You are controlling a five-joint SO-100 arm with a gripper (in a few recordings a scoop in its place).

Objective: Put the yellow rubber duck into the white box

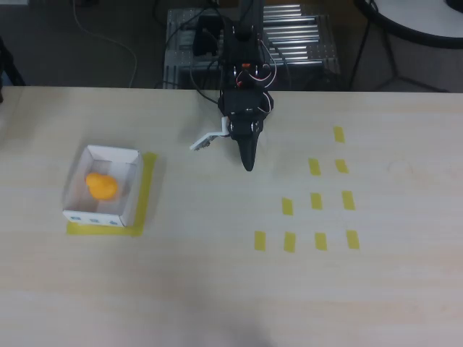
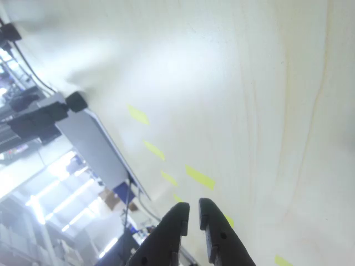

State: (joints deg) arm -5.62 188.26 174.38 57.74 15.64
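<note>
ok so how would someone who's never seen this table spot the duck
Look to the left side of the table in the overhead view, where a white box sits on yellow tape. The yellow rubber duck lies inside it: rounded and orange-yellow, unlike the flat tape strips.

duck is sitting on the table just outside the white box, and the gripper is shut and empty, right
Not quite: the overhead view shows the duck lying inside the box, not outside it. The rest holds: the gripper is shut and empty.
</note>
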